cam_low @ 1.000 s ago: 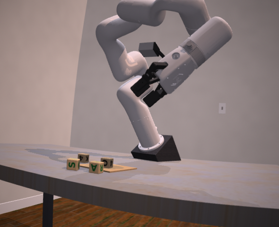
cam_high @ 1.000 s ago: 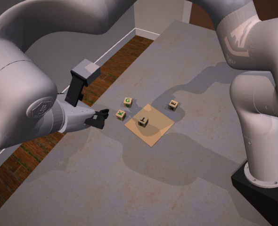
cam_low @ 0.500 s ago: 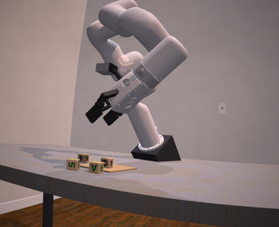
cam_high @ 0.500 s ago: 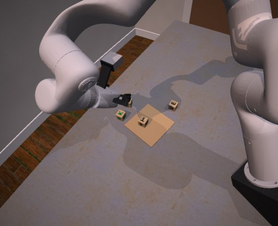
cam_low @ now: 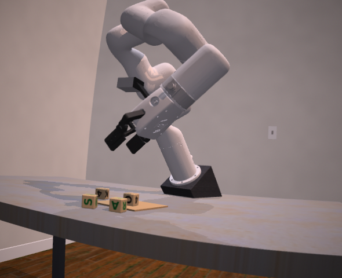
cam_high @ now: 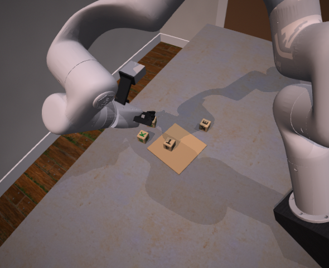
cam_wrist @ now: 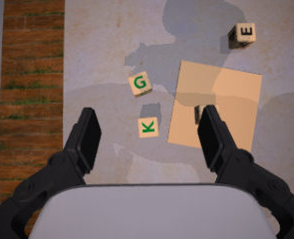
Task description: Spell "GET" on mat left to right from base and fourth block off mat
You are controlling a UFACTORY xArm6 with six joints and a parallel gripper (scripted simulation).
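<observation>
Four wooden letter blocks lie around a tan mat (cam_high: 184, 157) (cam_low: 150, 205) (cam_wrist: 236, 115). The T block (cam_high: 169, 143) (cam_low: 131, 198) sits on the mat near its middle; in the wrist view the T block (cam_wrist: 199, 114) is half hidden by my right finger. The G block (cam_high: 153, 122) (cam_low: 89, 201) (cam_wrist: 140, 84) and the K block (cam_high: 143, 136) (cam_low: 117, 204) (cam_wrist: 147, 127) lie off the mat, on the side away from the base. The E block (cam_high: 204, 124) (cam_low: 102, 193) (cam_wrist: 243, 35) lies off the mat beyond another edge. My gripper (cam_high: 148, 116) (cam_low: 123, 146) (cam_wrist: 148, 119) is open and empty, tilted, well above the K and G blocks.
The grey table (cam_high: 130, 216) ends close beyond the G and K blocks, with wooden floor (cam_high: 29, 178) below. The robot's black base (cam_high: 317, 230) stands on the table on the other side of the mat.
</observation>
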